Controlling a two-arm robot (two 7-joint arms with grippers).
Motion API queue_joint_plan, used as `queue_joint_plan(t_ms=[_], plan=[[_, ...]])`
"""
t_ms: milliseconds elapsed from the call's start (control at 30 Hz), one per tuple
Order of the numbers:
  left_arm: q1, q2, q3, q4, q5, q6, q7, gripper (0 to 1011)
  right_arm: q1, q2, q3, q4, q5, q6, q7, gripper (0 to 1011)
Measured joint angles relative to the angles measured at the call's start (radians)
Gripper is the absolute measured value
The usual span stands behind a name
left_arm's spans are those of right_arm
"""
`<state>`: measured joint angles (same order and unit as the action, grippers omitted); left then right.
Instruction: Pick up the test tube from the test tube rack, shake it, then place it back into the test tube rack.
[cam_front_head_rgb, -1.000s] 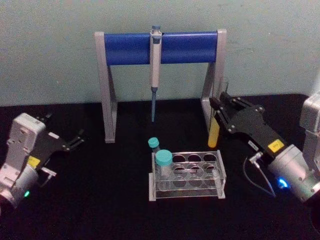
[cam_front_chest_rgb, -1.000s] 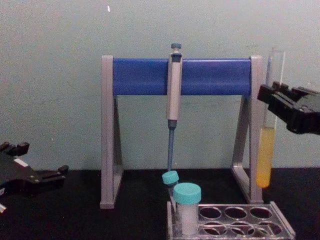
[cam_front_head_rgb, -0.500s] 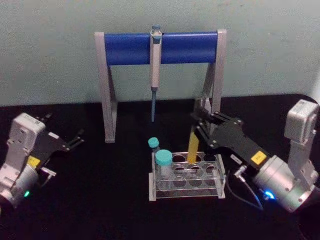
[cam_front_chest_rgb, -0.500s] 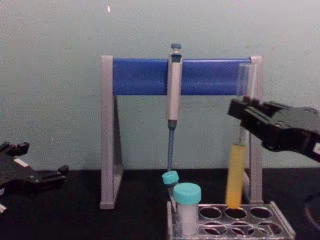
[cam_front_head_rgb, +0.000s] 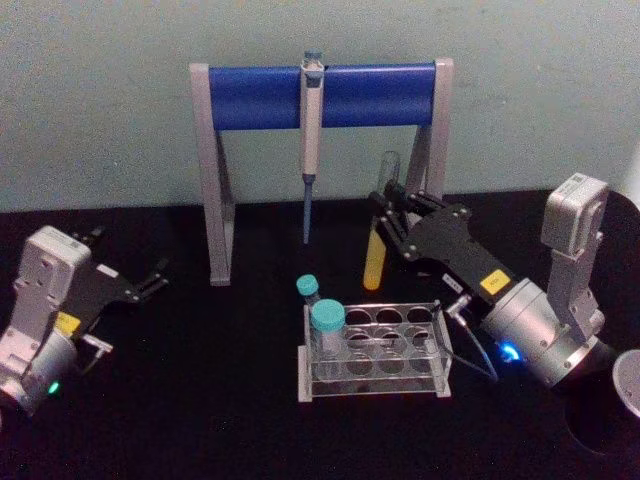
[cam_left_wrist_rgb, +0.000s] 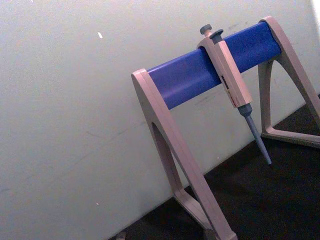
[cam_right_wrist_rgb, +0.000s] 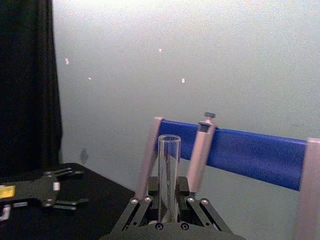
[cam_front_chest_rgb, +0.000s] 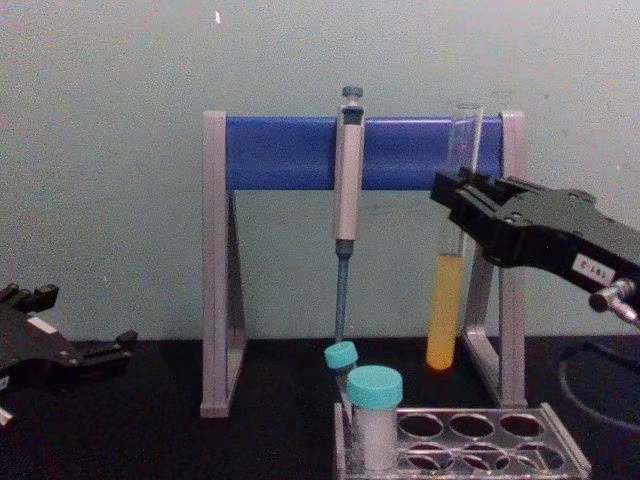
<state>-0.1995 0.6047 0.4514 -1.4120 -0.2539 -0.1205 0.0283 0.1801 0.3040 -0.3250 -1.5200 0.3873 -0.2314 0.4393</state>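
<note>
My right gripper (cam_front_head_rgb: 384, 208) is shut on the test tube (cam_front_head_rgb: 374, 258), a slim clear tube with yellow-orange liquid in its lower part. The tube hangs slightly tilted in the air, above and behind the back row of the clear test tube rack (cam_front_head_rgb: 441, 352), not touching it. In the chest view the test tube (cam_front_chest_rgb: 445, 312) hangs in front of the stand, its bottom well above the test tube rack (cam_front_chest_rgb: 568, 453), held by the right gripper (cam_front_chest_rgb: 458, 196). The right wrist view has the test tube (cam_right_wrist_rgb: 168, 172) upright between the fingers. My left gripper (cam_front_head_rgb: 152, 279) rests open at the far left.
A grey-and-blue stand (cam_front_head_rgb: 258, 96) behind the rack holds a grey pipette (cam_front_head_rgb: 311, 130). Two teal-capped white vials (cam_front_head_rgb: 327, 326) stand at the rack's left end. A pale round object (cam_front_head_rgb: 629, 384) sits at the right edge.
The right gripper carried the test tube leftward from the far right, dipped it just over the rack's back row, then raised it and moved it farther left. The left arm stayed still.
</note>
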Motion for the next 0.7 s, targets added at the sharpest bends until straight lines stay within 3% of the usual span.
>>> queue_joint_plan(t_ms=[700], plan=[[0.0,0.0,0.0,0.0,0.0,0.0,0.0,1001,-0.018,0.005,0.047,-0.014,-0.02,-0.006,-0.029,229]])
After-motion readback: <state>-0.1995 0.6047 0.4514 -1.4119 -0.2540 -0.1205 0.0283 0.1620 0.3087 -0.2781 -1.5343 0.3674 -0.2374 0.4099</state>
